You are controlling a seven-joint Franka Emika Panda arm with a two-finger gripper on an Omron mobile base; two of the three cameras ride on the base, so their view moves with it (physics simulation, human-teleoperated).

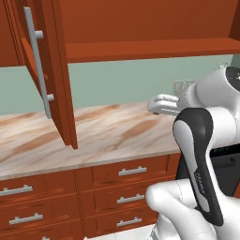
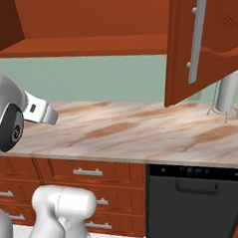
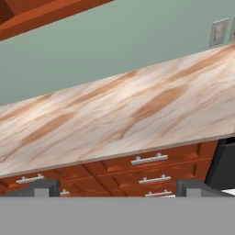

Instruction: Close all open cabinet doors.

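Note:
Two cabinet doors stand open over the counter. The left door (image 1: 54, 70) swings out toward me, with its grey bar handle (image 1: 38, 61) facing left. The right door (image 2: 206, 41) also hangs open, its bar handle (image 2: 197, 34) on the near face. Between them the cabinet's inside and its shelf (image 1: 150, 49) are exposed. My gripper (image 3: 119, 190) is open, its two dark fingertips (image 3: 45, 188) far apart with nothing between them. It hovers over the marble counter below the shelf, well apart from both doors, and looks down at the counter and drawer fronts.
A marble countertop (image 2: 131, 130) runs under the cabinets, with wooden drawers (image 1: 131, 171) below it. A black appliance front (image 2: 195, 196) sits at the right. A grey post (image 2: 227, 97) stands on the counter under the right door. Wall outlets (image 3: 219, 32) are on the green wall.

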